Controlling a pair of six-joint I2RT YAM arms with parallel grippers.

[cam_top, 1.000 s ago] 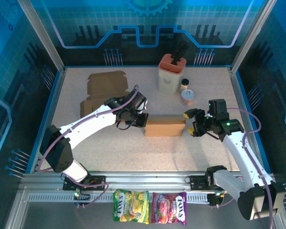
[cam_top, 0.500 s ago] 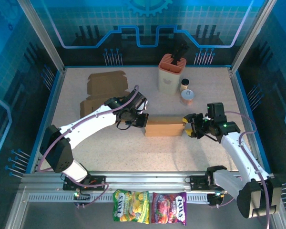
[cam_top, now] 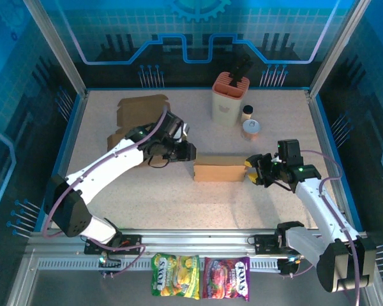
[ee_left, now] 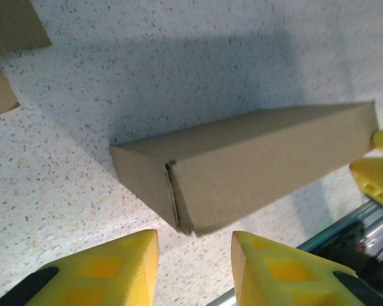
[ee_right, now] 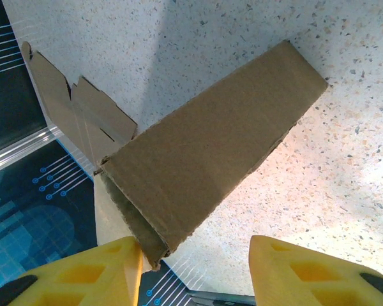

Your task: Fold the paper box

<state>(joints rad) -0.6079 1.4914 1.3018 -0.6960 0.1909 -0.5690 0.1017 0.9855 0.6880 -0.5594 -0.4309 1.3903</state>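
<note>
Tool on the left (ee_left: 195,247) is open a bit and holds nothing, just beside the left end of the paper box (cam_top: 220,169). Tool on the right (ee_right: 195,248) is open too, one yellow finger (ee_right: 108,264) right by the box's right end. The box lies on the speckled surface (cam_top: 179,194). Flat brown card (cam_top: 143,109) lies behind the box's left side.

Brown paper box (cam_top: 220,169), speckled beige table (cam_top: 179,201), yellow left claw pads (ee_left: 115,268), possibly salmon-and-cream holder (cam_top: 226,108)
</note>
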